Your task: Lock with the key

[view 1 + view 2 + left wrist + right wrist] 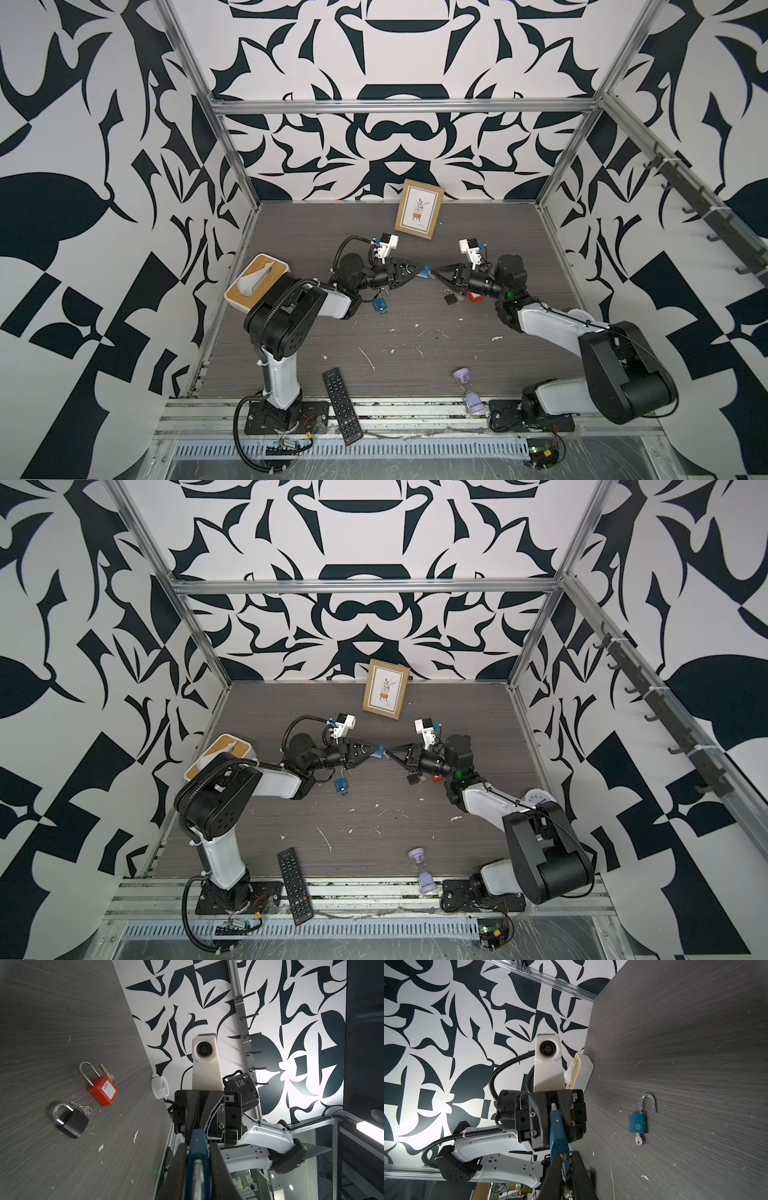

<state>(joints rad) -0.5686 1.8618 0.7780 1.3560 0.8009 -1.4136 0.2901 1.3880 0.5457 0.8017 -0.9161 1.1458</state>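
In left gripper (417,270), blue padlock (558,1130)

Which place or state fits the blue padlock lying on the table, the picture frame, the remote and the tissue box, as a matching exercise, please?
Things: 1 blue padlock on the table; 2 picture frame; 3 remote; 4 tissue box.
Places or states: a by the back wall; b front edge; c shackle open, key inserted; d left edge.
Pairs: 1-c; 2-a; 3-b; 4-d.
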